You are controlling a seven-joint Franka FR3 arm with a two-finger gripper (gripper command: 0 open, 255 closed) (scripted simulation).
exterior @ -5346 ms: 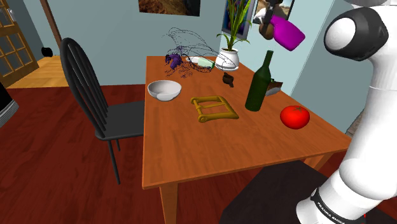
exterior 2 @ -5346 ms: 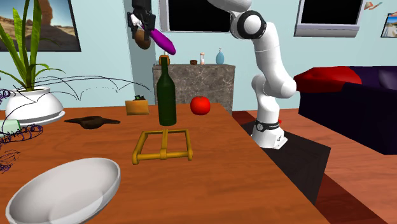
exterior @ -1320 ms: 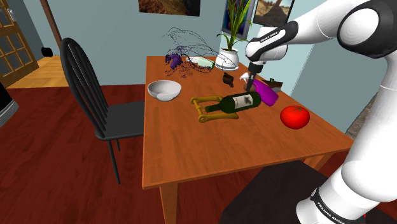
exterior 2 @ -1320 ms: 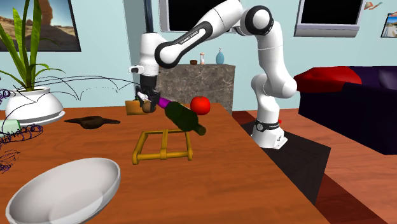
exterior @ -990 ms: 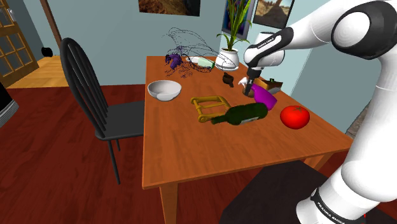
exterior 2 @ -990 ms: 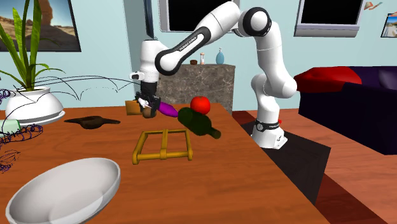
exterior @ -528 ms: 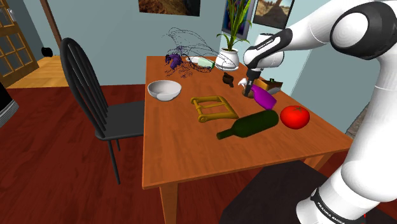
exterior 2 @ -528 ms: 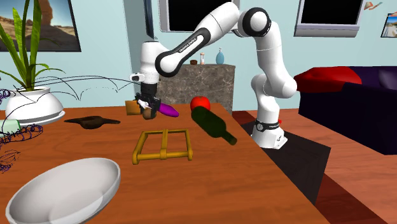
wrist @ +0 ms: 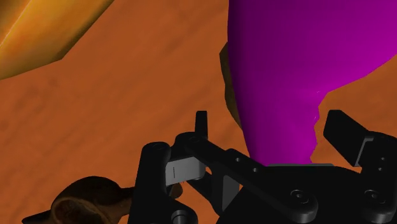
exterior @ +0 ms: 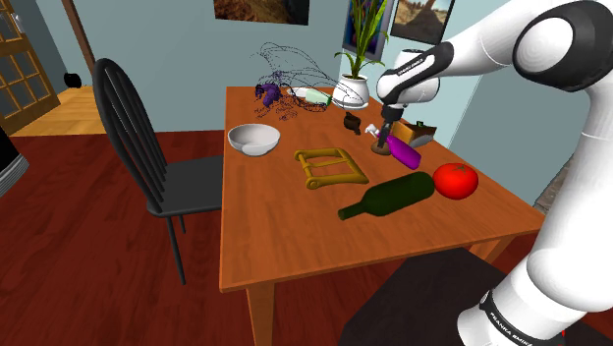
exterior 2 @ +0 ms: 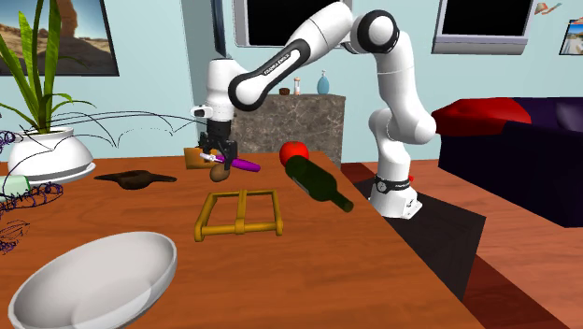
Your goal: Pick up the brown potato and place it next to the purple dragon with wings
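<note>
The gripper (exterior: 381,138) points down over the far part of the table (exterior: 275,231), toward the shoulder view's right. A magenta-purple tapered object (exterior 2: 247,164) juts sideways from it, and in the wrist view that object's narrow end runs into the hand; whether the gripper pinches it or merely straddles it, I cannot tell. The brown potato (exterior 2: 220,172) lies just below the gripper, at the table top, beside the purple object; in the wrist view it is mostly hidden behind that object, with only a brown edge showing. The purple dragon (exterior: 267,93) stands at the far corner on the shoulder view's left, well apart from the potato; nearer, a dark green bottle (exterior: 388,197) lies on its side, just beside a red tomato (exterior: 455,180).
</note>
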